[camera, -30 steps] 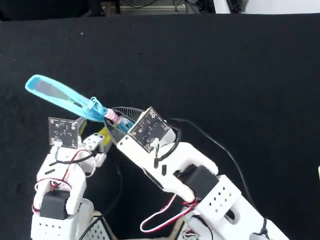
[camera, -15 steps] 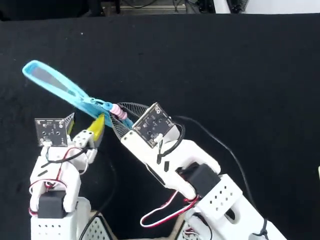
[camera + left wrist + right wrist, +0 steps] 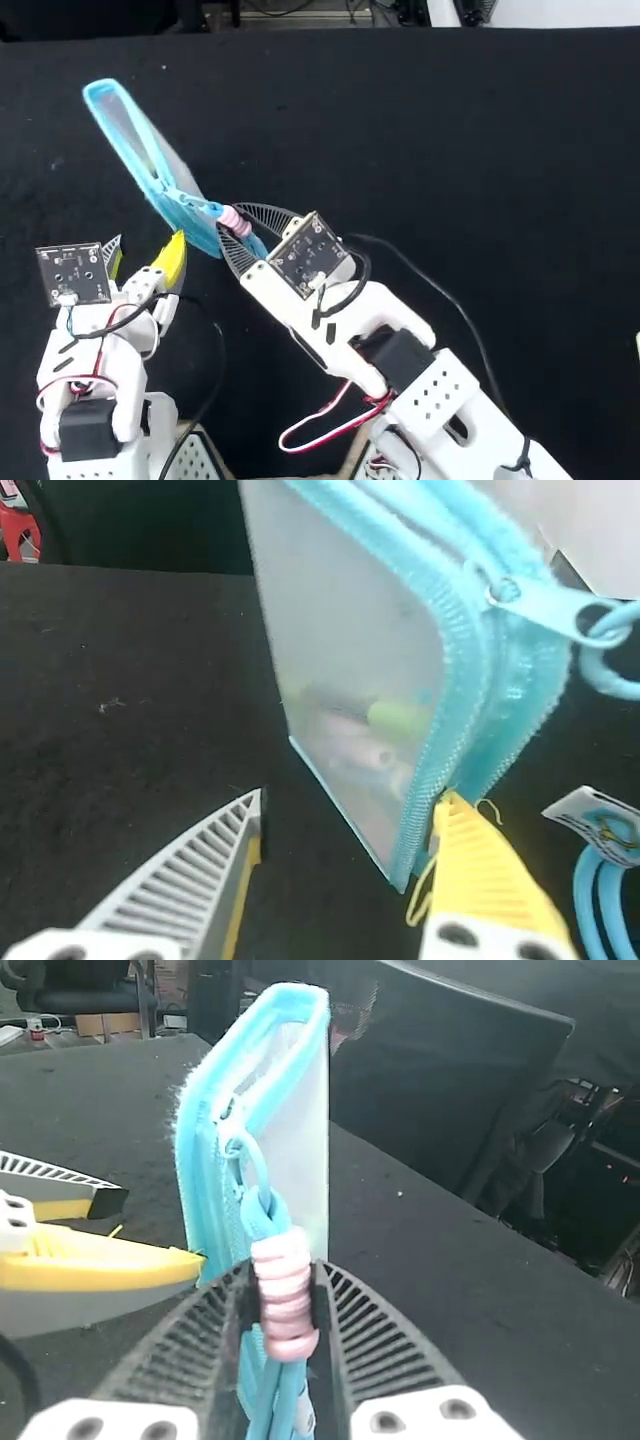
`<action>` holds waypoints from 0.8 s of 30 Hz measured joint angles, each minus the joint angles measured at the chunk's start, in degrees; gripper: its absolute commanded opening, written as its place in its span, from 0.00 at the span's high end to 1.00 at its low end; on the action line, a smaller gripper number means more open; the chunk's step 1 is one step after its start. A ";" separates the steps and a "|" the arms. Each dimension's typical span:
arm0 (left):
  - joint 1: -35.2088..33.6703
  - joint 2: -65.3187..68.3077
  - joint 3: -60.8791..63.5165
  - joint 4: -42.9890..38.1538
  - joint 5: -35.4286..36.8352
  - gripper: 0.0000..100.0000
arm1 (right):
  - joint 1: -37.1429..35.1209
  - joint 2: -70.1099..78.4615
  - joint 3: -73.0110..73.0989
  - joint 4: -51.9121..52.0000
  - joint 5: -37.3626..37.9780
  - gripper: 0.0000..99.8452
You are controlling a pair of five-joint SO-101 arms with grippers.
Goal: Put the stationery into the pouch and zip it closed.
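Your right gripper (image 3: 283, 1278) is clamped on the pink coil (image 3: 285, 1305) of the pull cord. The pouch (image 3: 140, 150) stands on edge from there, slanting off toward the far left of the table (image 3: 450, 150). The slider (image 3: 500, 588) sits at the gripper end, and the stationery (image 3: 375, 740) shows blurry through the clear side. Your left gripper (image 3: 140, 258) is spread wide at the pouch's near corner, with its yellow finger (image 3: 480, 880) right up against the blue edge; can't tell if it touches. Loads of bare table right and beyond. Your right arm reaches in diagonally from the near right, and your left sits at the near left.
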 measured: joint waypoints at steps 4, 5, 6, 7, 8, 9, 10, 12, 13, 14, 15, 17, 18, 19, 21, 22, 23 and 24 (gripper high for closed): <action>2.20 -0.09 -0.35 0.97 0.00 0.73 | 0.00 0.00 2.29 -2.99 0.00 0.99; 4.04 -0.09 -0.35 1.49 0.00 0.73 | 0.00 0.00 2.99 -3.96 0.00 0.99; 5.98 -0.09 -0.35 1.76 0.00 0.73 | 0.00 0.00 3.34 -4.57 0.00 0.99; 7.91 -0.09 -0.35 1.85 0.00 0.73 | -0.26 0.00 3.43 -4.92 0.00 0.99; 8.97 -0.09 -0.35 1.85 0.00 0.73 | -0.44 0.00 3.43 -5.10 0.00 0.99; 10.02 -0.09 -0.35 1.85 0.00 0.73 | -0.53 0.00 3.43 -5.19 0.09 0.99; 10.73 -0.09 -0.35 1.85 0.00 0.73 | -0.53 0.00 3.43 -5.19 0.09 0.99; 10.90 -0.09 -0.35 1.85 0.00 0.73 | -0.53 0.00 3.43 -5.19 0.09 0.99; 11.08 -0.09 -0.35 1.58 0.00 0.73 | -0.53 0.00 3.43 -5.19 0.09 0.99; 11.08 -0.09 -0.35 0.88 0.00 0.73 | -0.53 0.00 3.43 -5.19 0.09 0.99; 10.99 -0.09 -0.26 0.00 0.00 0.73 | -0.53 0.00 3.43 -5.19 0.09 0.99; 10.90 -0.09 1.41 -2.90 1.14 0.73 | -0.53 0.00 3.52 -5.19 0.00 0.99; 10.90 -0.09 2.64 -4.75 2.02 0.73 | -0.53 0.00 3.52 -5.27 0.00 0.99; 10.81 -0.09 4.13 -6.77 2.73 0.73 | -0.44 0.00 3.52 -5.36 0.00 0.99; 9.93 0.09 7.12 -10.99 4.13 0.73 | -0.44 0.00 3.52 -5.36 0.00 0.99; 8.88 0.18 8.35 -13.10 4.92 0.73 | -0.44 0.00 3.52 -5.36 0.00 0.99; 7.91 0.18 9.14 -14.86 6.15 0.73 | -0.44 0.00 3.52 -5.36 0.00 0.99; 7.12 0.44 9.93 -16.35 7.03 0.73 | -0.53 0.00 3.52 -5.36 0.00 0.99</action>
